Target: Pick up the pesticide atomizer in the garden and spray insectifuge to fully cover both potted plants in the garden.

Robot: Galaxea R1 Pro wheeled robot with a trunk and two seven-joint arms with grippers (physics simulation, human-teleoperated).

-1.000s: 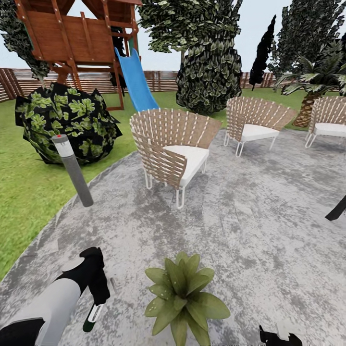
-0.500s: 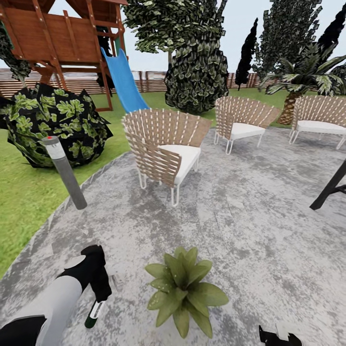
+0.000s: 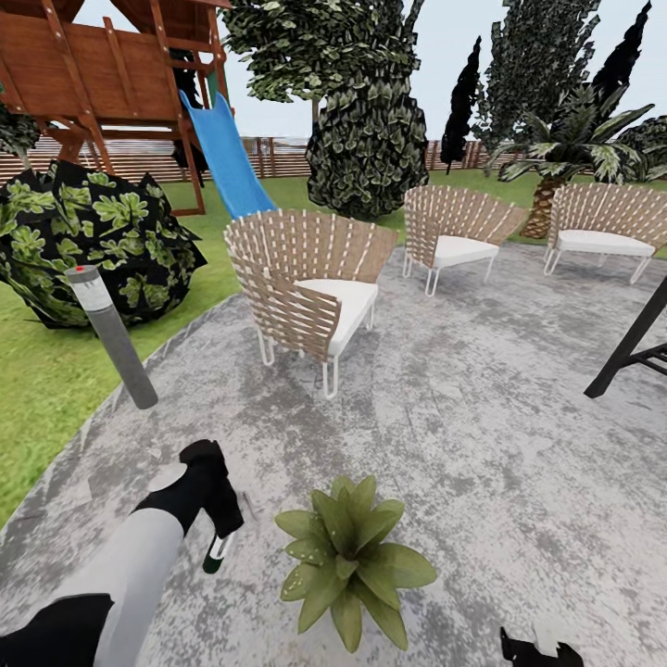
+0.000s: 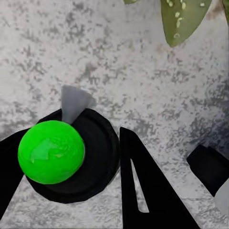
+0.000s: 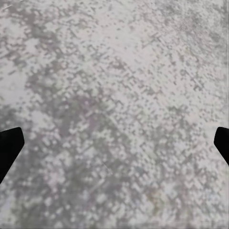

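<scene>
Left pincer [image 3: 215, 528] pinches the slim dark-green pesticide atomizer with white band [image 3: 217, 552], now swung closer beside the low broad-leaved potted plant [image 3: 349, 556] on the mottled grey stone patio [image 3: 482, 445]; pale specks dot a leaf. Right pincer [image 3: 535, 648] spread, idle. Spraying looks underway. Beyond, wicker chair [image 3: 301, 287].

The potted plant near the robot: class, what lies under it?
Under the potted plant lies the mottled grey stone patio. Its leaves cover the pot and the ground directly below, so neither can be seen.
</scene>
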